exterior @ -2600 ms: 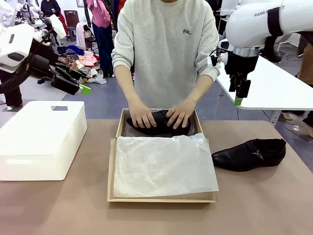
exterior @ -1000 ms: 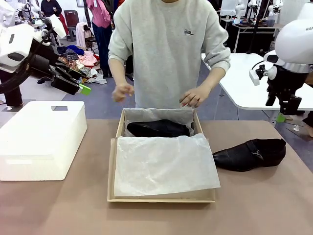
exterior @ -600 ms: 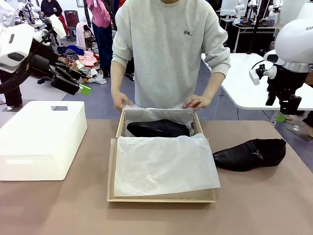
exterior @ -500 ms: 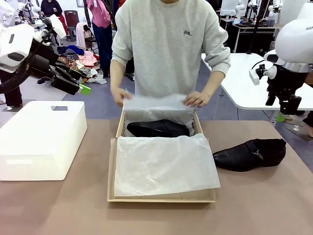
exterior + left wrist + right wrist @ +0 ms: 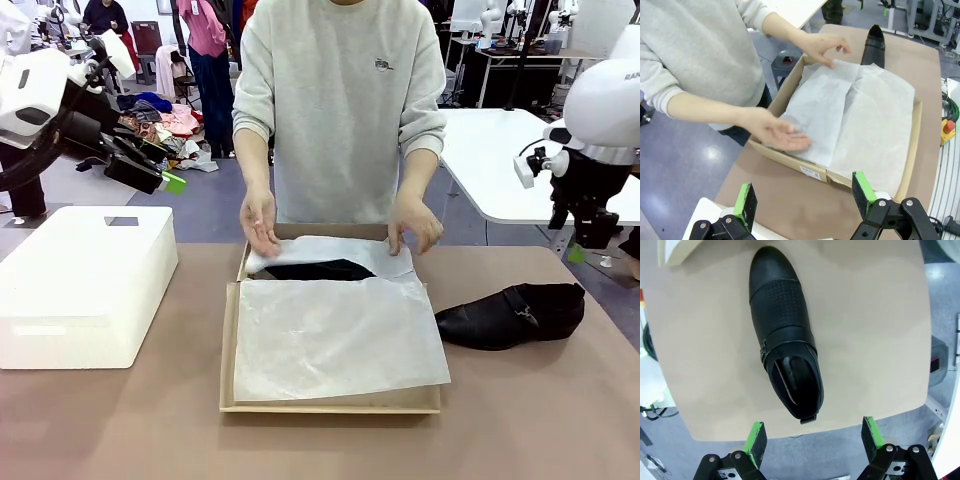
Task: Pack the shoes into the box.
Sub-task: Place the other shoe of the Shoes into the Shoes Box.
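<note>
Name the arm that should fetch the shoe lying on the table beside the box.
Right. The right gripper hangs open just above the loose shoe beside the box. The left gripper sits far off by the white block, with the box and the person's hands between it and the shoe.

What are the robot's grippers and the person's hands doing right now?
Left gripper: open, holding nothing.
Right gripper: open, holding nothing.
Person's hands: loose at the edges of white tissue paper in tan cardboard shoebox.
</note>
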Action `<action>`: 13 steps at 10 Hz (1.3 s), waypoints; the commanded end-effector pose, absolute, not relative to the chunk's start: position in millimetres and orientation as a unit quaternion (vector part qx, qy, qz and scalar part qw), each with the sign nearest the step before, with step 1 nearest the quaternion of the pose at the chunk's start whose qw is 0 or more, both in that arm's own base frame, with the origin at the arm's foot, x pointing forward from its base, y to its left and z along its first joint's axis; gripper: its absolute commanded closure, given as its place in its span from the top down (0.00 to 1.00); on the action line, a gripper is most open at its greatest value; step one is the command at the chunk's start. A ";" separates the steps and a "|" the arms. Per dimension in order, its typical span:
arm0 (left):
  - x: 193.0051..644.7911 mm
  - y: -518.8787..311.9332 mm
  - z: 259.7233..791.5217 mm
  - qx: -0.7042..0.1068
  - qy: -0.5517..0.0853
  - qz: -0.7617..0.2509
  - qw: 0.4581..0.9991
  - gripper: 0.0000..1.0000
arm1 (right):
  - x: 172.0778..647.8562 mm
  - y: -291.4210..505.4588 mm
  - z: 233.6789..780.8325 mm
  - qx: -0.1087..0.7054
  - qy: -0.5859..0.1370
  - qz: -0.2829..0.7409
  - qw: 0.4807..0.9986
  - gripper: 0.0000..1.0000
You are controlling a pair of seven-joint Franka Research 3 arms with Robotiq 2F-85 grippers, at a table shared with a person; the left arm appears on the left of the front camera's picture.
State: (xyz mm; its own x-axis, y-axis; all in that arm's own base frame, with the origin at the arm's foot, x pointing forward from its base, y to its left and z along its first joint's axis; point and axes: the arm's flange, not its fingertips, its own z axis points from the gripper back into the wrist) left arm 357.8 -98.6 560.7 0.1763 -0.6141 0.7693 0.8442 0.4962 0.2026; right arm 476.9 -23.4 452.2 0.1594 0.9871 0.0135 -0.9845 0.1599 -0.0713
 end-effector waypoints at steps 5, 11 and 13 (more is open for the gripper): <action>358.5 -97.7 560.1 -0.142 -0.423 -0.485 0.752 1.00 | 480.3 -42.3 401.2 0.005 -0.067 0.650 0.757 1.00; 358.5 -97.7 560.1 -0.142 -0.423 -0.485 0.752 1.00 | 492.9 -46.3 375.8 0.024 -0.071 0.654 0.753 1.00; 358.5 -97.7 560.1 -0.142 -0.423 -0.485 0.752 1.00 | 494.4 -44.8 370.5 0.027 -0.074 0.655 0.751 1.00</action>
